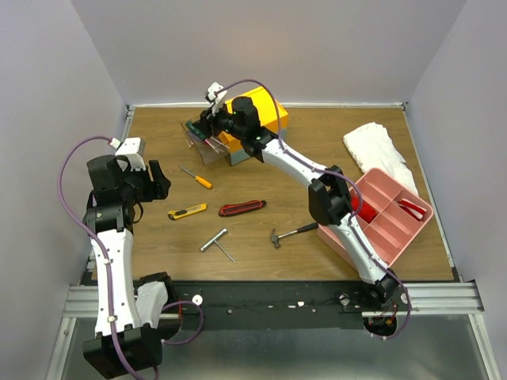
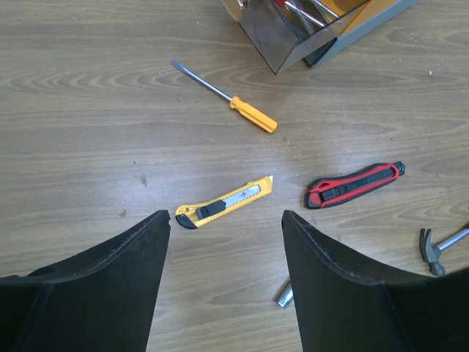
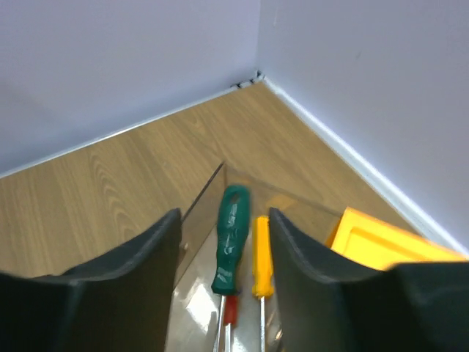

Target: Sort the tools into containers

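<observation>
At far side of table (image 1: 158,134), R gripper (image 3: 223,220) hung over clear drawer (image 3: 199,213) standing out of yellow-topped box (image 1: 265,111), fingers apart, gripping nothing. Green screwdriver (image 3: 231,238) lay in drawer btwn the fingers, beside a yellow-handled screwdriver (image 3: 261,257). L gripper (image 2: 226,216) hovered wide open & empty above table nr left side, yellow knife (image 2: 223,204) just below it. Orange screwdriver (image 2: 253,116), red knife (image 2: 354,185), hammer (image 1: 291,233) & wrench (image 1: 215,241) lay loose on table, apart from each other. Pink tray (image 1: 412,229) sat at right, white cloth (image 1: 376,146) behind it.
</observation>
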Robot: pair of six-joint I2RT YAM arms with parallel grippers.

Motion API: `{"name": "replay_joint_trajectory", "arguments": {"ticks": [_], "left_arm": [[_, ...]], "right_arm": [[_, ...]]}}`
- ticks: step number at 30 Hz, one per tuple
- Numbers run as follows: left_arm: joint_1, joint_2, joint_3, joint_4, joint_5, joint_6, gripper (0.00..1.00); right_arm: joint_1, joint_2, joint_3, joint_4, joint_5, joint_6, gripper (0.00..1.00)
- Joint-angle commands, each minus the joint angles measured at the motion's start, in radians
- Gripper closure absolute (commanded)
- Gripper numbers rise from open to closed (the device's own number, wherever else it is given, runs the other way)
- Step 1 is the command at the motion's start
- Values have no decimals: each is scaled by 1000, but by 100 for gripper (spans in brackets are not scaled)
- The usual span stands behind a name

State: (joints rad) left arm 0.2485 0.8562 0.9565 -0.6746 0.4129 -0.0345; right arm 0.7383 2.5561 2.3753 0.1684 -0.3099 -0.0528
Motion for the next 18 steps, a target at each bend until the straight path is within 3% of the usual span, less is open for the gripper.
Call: {"name": "replay_joint_trajectory", "arguments": {"ticks": [1,8,12,13,14,18], "left_arm": [[0,-34,-16,52,-3,-28,27],[0,-104,-78,162,-3,-57,26],[0,-115,-59,165,-57,-96,24],[-2,-117,-50,156,-75,-122,23],[-14,-123,-45,147,-92,-134,23],[-80,-141,-21,112,-218,-182,21]], "right_arm": [[9,-94,-59,-43,26,-58,38],[9,-258,-103,-272,-70,-76,33],[22,-471,-374,-345,-237,-156,33],[35,-520,-534,-343,-235,-172,33],[50,-613,-600,-348,-224,-186,33],[195,-743,-835,-423,-2,-155,34]]}}
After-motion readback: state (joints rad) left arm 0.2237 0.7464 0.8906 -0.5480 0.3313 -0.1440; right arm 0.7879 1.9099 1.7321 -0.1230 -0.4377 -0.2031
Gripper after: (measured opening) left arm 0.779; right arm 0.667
